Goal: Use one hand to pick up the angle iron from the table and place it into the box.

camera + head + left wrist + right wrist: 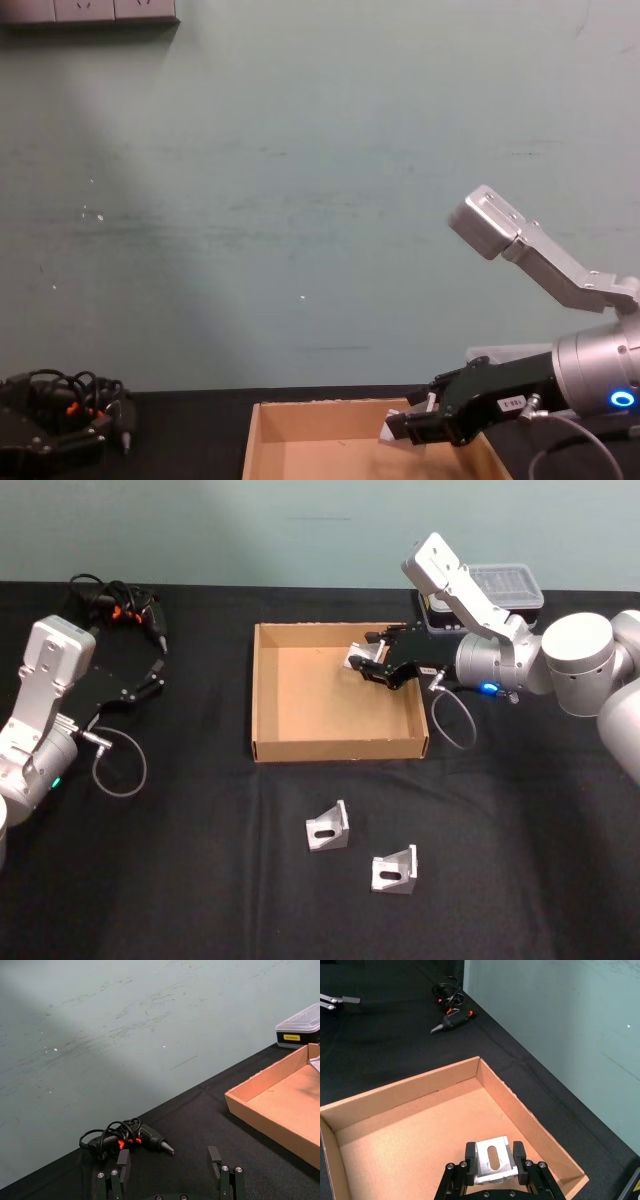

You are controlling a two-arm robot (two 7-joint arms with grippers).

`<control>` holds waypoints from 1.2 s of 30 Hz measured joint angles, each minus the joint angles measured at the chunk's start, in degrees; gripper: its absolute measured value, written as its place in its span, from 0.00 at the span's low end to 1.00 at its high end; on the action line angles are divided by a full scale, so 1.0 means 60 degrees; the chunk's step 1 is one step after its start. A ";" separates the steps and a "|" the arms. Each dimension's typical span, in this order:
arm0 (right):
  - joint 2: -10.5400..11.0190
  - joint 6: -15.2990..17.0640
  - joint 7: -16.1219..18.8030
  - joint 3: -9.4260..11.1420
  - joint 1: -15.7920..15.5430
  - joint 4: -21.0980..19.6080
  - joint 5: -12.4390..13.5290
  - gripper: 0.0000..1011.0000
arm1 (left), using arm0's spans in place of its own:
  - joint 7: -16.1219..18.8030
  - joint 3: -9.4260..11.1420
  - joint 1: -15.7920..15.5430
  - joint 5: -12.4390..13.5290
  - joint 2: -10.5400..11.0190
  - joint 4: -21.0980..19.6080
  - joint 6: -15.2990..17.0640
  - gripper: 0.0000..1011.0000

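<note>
nearest, loose on the table (200,880): front angle iron (394,870), and another angle iron (328,828) just behind it, both apart from the box (340,748). right gripper (364,666): hangs over the box's far side, opens to let go of a third angle iron (492,1160) between its fingers. left gripper (155,670): sits parked at the left, fingers spread, near a cordless screwdriver (140,610).
</note>
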 joint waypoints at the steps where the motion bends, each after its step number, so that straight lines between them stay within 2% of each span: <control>1: -0.0003 0.0013 0.0004 0.0009 -0.0006 -0.0001 -0.0011 0.45 | 0.0000 0.0001 0.0001 0.0000 0.0000 0.0000 0.0000 0.99; 7: -0.0045 0.0048 0.0053 0.0117 -0.0066 0.0019 -0.0114 0.59 | 0.0000 0.0000 0.0000 0.0000 0.0000 0.0000 0.0000 0.99; 12: -0.0066 0.0048 0.0080 0.0226 -0.0126 0.0028 -0.0164 0.76 | 0.0000 0.0001 0.0000 0.0000 0.0000 0.0000 0.0000 0.99; 14: -0.0066 0.0046 0.0080 0.0259 -0.0145 0.0012 -0.0180 0.79 | 0.0000 0.0000 0.0000 0.0000 0.0000 0.0000 0.0000 0.99; 15: -0.0062 0.0035 0.0079 0.0299 -0.0164 -0.0012 -0.0187 0.85 | 0.0000 0.0000 0.0001 0.0000 0.0000 0.0000 0.0000 0.99; 21: 0.0055 0.0007 0.0050 0.0513 -0.0318 -0.0365 -0.0130 0.97 | 0.0000 0.0001 0.0000 0.0000 0.0000 0.0000 0.0000 0.99; 30: 0.0575 0.0141 -0.0178 0.1083 -0.0996 -0.1980 0.0342 0.99 | 0.0000 0.0000 0.0000 0.0000 0.0000 0.0000 -0.0001 0.99; 36: 0.1220 0.0338 -0.0173 0.1451 -0.1635 -0.3486 0.0807 0.99 | 0.0000 0.0001 0.0000 0.0000 0.0000 0.0000 -0.0001 0.99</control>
